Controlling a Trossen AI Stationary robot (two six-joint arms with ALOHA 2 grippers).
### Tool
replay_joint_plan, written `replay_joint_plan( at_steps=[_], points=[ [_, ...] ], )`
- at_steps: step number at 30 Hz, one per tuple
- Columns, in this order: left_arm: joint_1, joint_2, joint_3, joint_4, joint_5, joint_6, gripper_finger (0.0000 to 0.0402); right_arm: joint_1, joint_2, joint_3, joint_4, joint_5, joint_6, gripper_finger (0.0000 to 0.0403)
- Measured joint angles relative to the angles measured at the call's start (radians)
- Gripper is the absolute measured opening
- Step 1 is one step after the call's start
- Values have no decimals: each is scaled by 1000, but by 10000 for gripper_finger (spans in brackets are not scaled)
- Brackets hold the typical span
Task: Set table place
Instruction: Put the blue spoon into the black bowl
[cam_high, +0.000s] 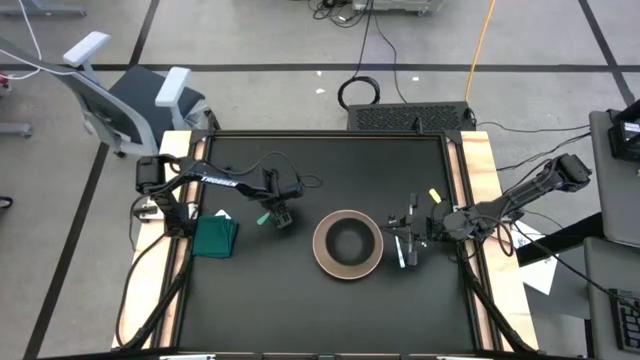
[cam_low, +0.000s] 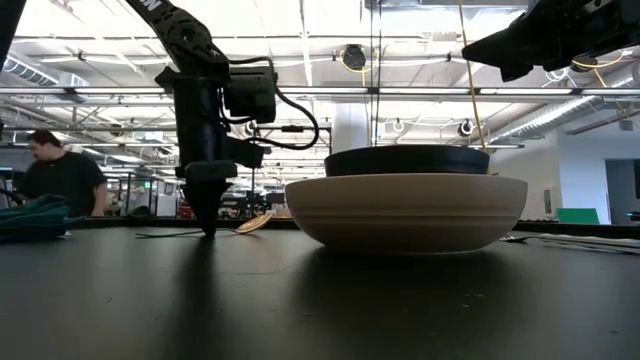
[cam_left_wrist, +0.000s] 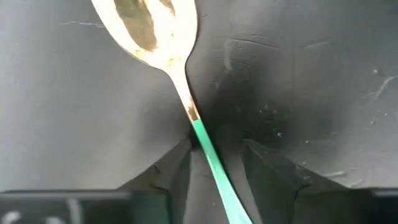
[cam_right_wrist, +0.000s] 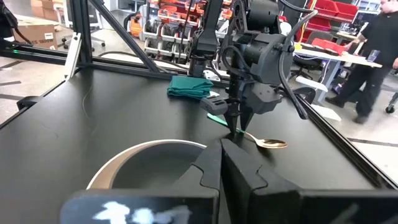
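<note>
The gold-bowled spoon (cam_left_wrist: 155, 31) with its green handle (cam_left_wrist: 214, 168) lies flat on the black table (cam_high: 300, 300), left of the plate. My left gripper (cam_left_wrist: 217, 152) points straight down over it, open, with one finger on each side of the handle just behind the gold neck. It also shows in the high view (cam_high: 281, 218) and the low view (cam_low: 209, 228). The black bowl (cam_low: 405, 160) sits in the pinkish-beige plate (cam_high: 322, 262). The silver fork (cam_high: 401, 254) lies on the table right of the plate. My right gripper (cam_right_wrist: 221, 163) hovers above the fork, shut and empty. My left gripper comes at the spoon from above, fingers across the handle, where green meets gold (cam_left_wrist: 198, 132). One fingertip (cam_left_wrist: 181, 154) stands right against the handle; whether it touches I cannot tell. The other fingertip (cam_left_wrist: 258, 158) stands apart from it. The spoon lies on the table.
A folded dark green cloth (cam_high: 215, 236) lies near the table's left edge, with a small white piece beside it. A small yellow piece (cam_high: 434, 195) lies at the right. People stand in the room beyond the table (cam_low: 60, 175).
</note>
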Motion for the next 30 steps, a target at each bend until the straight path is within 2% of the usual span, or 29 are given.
replay_joint_plan(
  at_steps=[9,15,19,22,27,30],
  points=[
    [-1,1,0,0,9,7,14,0,0,0,0,-1,6,0],
    [-2,-9,0,0,-1,31,25,0,0,1,0,-1,7,0],
    [0,-44,-3,-22,-22,43,11,1,0,2,0,-1,7,0],
    [1,-104,-1,-31,-27,54,9,1,0,2,0,-1,7,0],
    [1,-194,1,-80,-22,58,27,2,0,2,0,-1,7,0],
    [-2,-244,32,-114,-10,64,21,2,0,2,0,-1,7,0]
  ],
)
